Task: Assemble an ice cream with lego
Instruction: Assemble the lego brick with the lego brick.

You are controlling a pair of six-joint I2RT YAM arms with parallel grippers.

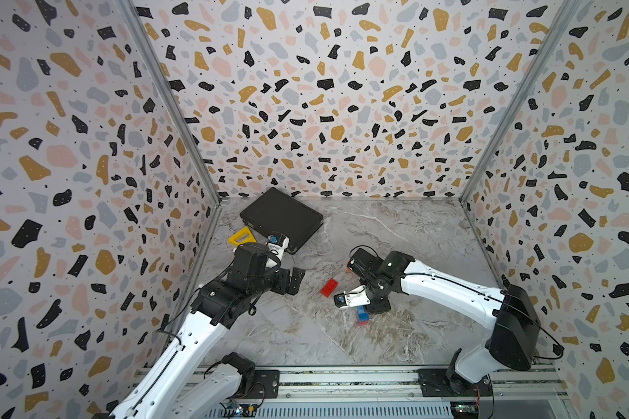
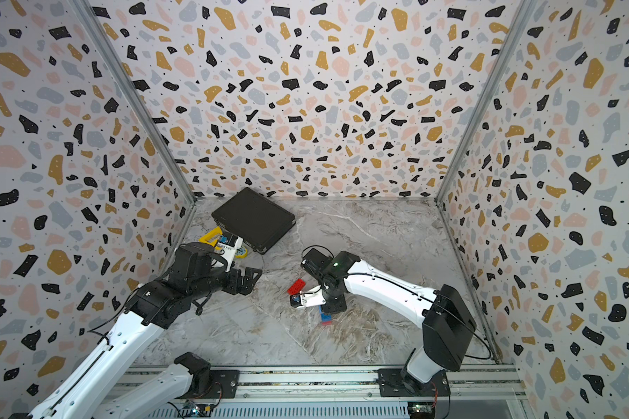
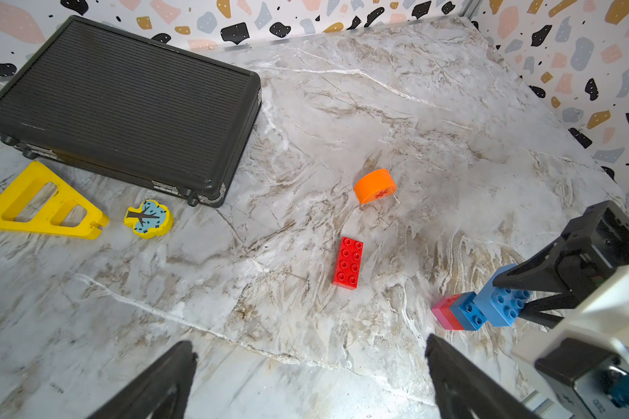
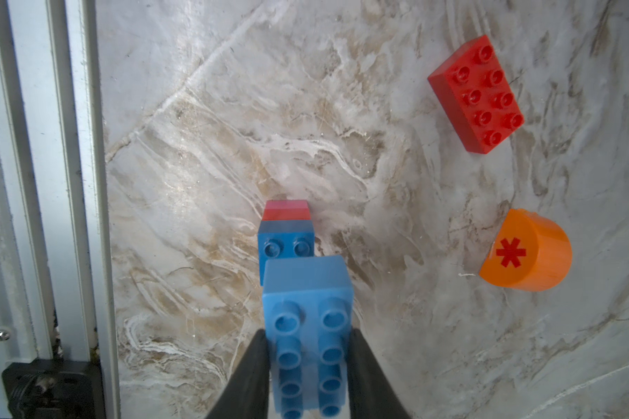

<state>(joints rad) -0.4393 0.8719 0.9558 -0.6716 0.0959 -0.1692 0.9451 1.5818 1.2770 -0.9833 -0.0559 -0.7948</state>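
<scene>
Left claw (image 3: pixel 311 344) spread wide, right claw (image 4: pixel 307 335) clamped — low
</scene>
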